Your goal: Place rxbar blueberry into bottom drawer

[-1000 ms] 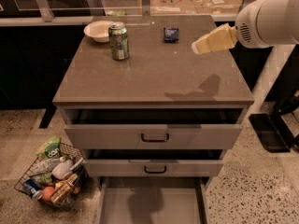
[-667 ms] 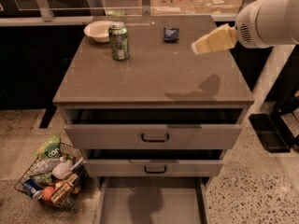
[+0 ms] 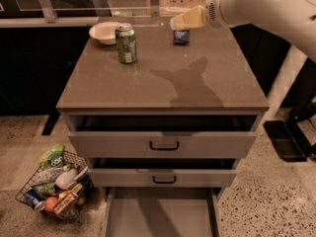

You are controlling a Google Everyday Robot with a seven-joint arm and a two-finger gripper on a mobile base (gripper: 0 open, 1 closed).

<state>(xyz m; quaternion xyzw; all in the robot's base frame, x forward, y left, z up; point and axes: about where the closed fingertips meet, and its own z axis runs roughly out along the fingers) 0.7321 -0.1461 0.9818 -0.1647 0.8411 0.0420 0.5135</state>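
The rxbar blueberry (image 3: 181,36) is a small dark blue wrapper lying flat at the back of the grey cabinet top (image 3: 163,78). My gripper (image 3: 180,21), pale yellow on a white arm coming in from the upper right, hovers high above the cabinet top near the bar and holds nothing that I can see. The bottom drawer (image 3: 160,216) is pulled out at the lowest level, a shallow grey tray with a bare floor. The two upper drawers with black handles are slightly open.
A green soda can (image 3: 126,43) stands on the cabinet top at back left, with a white bowl (image 3: 105,32) behind it. A wire basket (image 3: 54,186) of groceries sits on the floor left of the cabinet. A dark stand (image 3: 289,139) is at right.
My gripper has moved left and back across the cabinet top, from the right side to a spot high up near the rxbar. The bar, can and drawers have not moved.
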